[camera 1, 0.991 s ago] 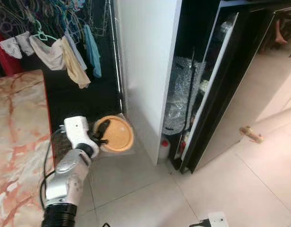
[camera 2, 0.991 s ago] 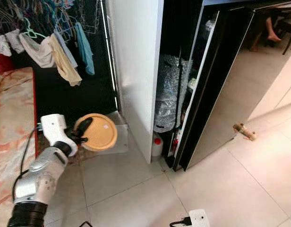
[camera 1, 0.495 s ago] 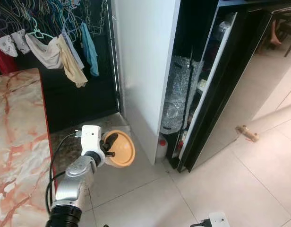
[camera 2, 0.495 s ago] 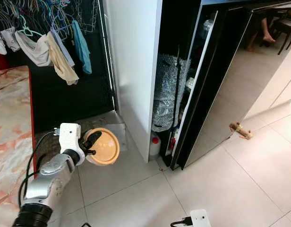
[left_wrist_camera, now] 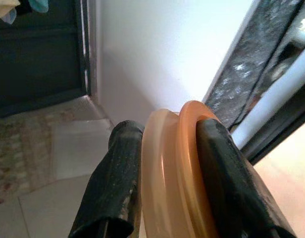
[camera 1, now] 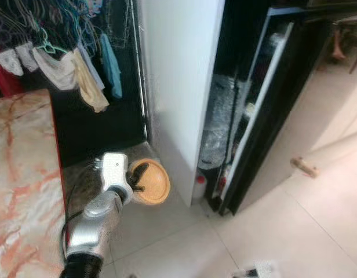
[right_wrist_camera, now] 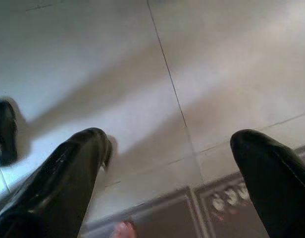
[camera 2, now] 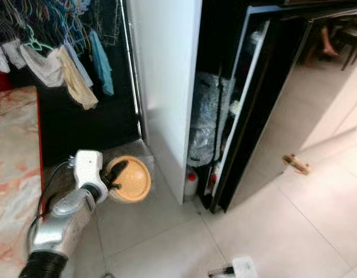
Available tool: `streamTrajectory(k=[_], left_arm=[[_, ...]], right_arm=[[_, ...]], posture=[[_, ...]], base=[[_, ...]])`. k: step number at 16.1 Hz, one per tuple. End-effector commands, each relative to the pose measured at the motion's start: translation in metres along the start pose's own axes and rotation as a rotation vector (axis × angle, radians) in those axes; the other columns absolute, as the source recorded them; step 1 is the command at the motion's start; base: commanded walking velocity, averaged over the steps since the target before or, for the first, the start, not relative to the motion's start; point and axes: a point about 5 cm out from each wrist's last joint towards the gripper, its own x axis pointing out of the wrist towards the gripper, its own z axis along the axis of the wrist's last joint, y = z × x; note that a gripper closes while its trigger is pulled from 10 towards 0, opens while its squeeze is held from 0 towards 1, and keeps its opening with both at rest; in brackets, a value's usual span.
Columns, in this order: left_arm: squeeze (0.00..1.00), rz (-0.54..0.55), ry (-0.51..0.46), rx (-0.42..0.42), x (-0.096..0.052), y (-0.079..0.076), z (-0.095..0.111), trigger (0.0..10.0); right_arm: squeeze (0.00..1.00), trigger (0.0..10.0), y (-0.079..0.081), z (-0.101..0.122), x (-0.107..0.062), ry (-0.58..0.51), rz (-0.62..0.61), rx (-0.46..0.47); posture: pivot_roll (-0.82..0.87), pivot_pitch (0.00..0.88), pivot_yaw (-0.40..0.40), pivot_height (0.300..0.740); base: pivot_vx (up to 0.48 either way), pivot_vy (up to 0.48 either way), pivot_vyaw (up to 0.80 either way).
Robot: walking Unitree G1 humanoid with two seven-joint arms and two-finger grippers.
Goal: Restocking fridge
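My left gripper (camera 1: 137, 175) and its round container (camera 1: 150, 182) ahead of me, the fridge (camera 1: 248, 110) to the right.

I clamp the container by its rim between my 2 fingers (left_wrist_camera: 115, 183), above the floor (camera 1: 184, 237). A marble counter (camera 1: 22, 174) lies at my left, with clothes (camera 1: 68, 66) hanging behind it. A white panel (camera 1: 178, 81) stands between the container and the fridge, whose door (camera 1: 271, 116) is ajar. A bottle (camera 1: 200, 186) sits at the fridge's foot. My right gripper (right_wrist_camera: 172, 163) hangs spread over floor tiles.

head pair downward, wrists along fingers (left_wrist_camera: 118, 198)
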Motion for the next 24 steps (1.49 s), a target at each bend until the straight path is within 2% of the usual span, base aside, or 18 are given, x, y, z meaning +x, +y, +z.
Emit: streamTrajectory(k=[1, 9, 10, 14, 15, 16, 17, 19, 22, 24], left_arm=[[0.0, -0.038, -0.016, 0.009, 0.003, -0.011, 0.004, 10.0], [0.0, -0.046, 0.017, 0.035, 0.005, -0.011, 0.0, 10.0], [0.0, -0.018, 0.032, 0.023, 0.007, -0.006, -0.004, 10.0], [0.0, 0.207, 0.08, -0.044, 0.008, 0.033, -0.019, 10.0], [0.0, 0.29, 0.113, -0.035, 0.003, 0.051, -0.027, 10.0], [0.0, 0.32, 0.14, -0.022, 0.001, 0.058, -0.033, 10.0], [0.0, 0.382, 0.253, 0.001, -0.01, 0.075, -0.057, 10.0], [0.0, 0.442, 0.389, 0.016, -0.027, 0.085, -0.088, 10.0], [0.0, 0.476, 0.49, -0.003, -0.043, 0.085, -0.114, 10.0], [0.0, 0.504, 0.515, -0.056, -0.048, 0.084, -0.122, 10.0]], right_arm=[[0.0, 10.0, -0.005, -0.006, -0.001, 0.026, -0.012, -0.01], [0.0, 10.0, -0.004, -0.005, -0.001, 0.006, -0.01, -0.003], [0.0, 10.0, -0.003, -0.005, -0.001, 0.006, -0.008, -0.005], [0.0, 10.0, -0.002, -0.004, -0.001, 0.002, -0.004, -0.005], [0.0, 10.0, -0.001, -0.004, -0.001, -0.004, -0.004, 0.001], [0.0, 10.0, -0.001, -0.003, -0.001, -0.006, -0.004, 0.004], [0.0, 10.0, 0.0, -0.003, -0.001, -0.008, -0.006, 0.009], [0.0, 10.0, 0.0, -0.002, -0.001, -0.008, -0.007, 0.016], [0.0, 10.0, 0.001, -0.002, 0.0, -0.004, -0.014, 0.037], [0.0, 10.0, 0.002, -0.002, 0.0, -0.004, -0.018, 0.044]], posture=[[-0.07, 0.0, -0.03, 0.74], [-0.06, 0.0, -0.028, 0.74], [-0.06, 0.0, -0.028, 0.74], [-0.06, 0.0, -0.025, 0.74], [-0.06, 0.0, -0.024, 0.74], [-0.06, 0.0, -0.02, 0.74], [-0.06, 0.0, -0.013, 0.74], [-0.07, 0.0, -0.011, 0.74], [-0.08, 0.0, 0.003, 0.74], [-0.08, 0.0, 0.003, 0.74]], base=[[0.368, 0.0, -0.79], [0.31, 0.0, -0.1], [0.0, 0.0, 0.0], [0.0, 0.0, 0.0], [0.0, 0.0, 0.0], [0.0, 0.0, 0.0], [0.0, 0.0, 0.0], [0.0, 0.0, 0.0], [0.0, 0.0, 0.0], [0.0, 0.0, 0.0]])
